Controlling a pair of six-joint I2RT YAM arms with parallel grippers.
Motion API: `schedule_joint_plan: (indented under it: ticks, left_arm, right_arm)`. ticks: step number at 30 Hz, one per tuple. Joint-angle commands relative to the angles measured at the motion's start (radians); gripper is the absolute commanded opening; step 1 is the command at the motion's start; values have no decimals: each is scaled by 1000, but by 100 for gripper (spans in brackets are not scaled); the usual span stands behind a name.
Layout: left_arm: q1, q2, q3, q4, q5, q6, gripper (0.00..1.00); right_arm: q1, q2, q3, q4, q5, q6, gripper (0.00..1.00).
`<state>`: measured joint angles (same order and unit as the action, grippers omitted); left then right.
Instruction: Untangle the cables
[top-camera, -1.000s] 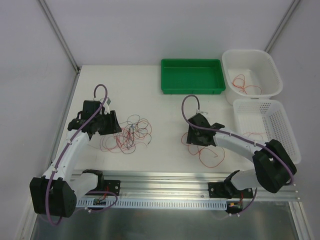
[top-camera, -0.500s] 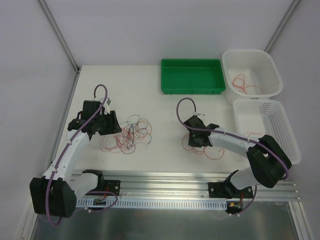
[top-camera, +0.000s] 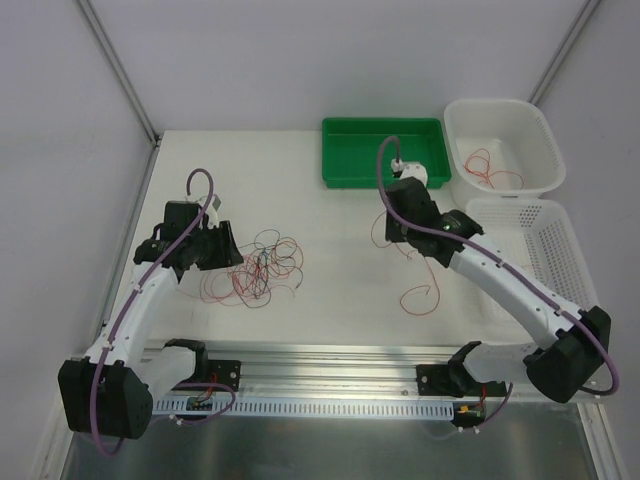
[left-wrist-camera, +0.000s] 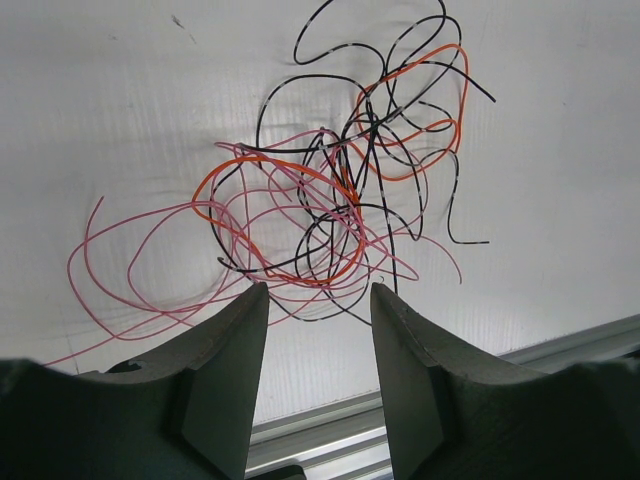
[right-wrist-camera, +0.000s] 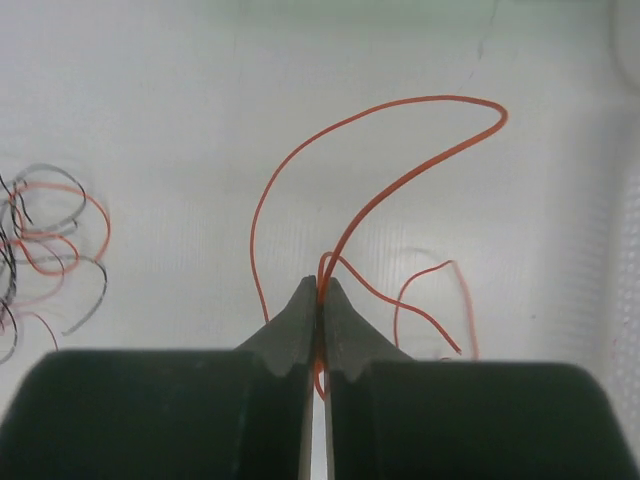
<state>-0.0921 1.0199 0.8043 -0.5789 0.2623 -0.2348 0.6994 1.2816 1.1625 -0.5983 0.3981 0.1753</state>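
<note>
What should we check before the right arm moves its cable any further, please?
1. Grip: the right gripper is shut on the red cable: ok.
2. Only one cable in the pinch: cannot tell; several red strands meet there.
3. Held cable apart from the tangle: ok, bare table lies between them.
4. Loose end of the red cable lifted off the table: not yet.
5. Other arm: the left gripper is open and holds nothing, at the tangle's near edge: ok.
6. Room in the white tub: ok, only a little red cable inside.
</note>
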Motion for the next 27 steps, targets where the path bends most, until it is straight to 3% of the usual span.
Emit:
schedule_joint_plan:
  ticks: [1,8,16,27]
  left_arm:
    - [-5,-27,-4,27,29,-1,46]
    - [-5,-38,-4,28,29,0,46]
    - [-5,-46,-5,30,28,5,46]
    - [-5,-41,-10,28,-8,11,47]
  right_arm:
    - [-66,-51,136,-75,61,-168,1]
    - [-250,-21,408,-22,-24,-338,1]
    - [-397,129,704,109,-50,-451,1]
    - [-613,356,1048,417,-53,-556,1]
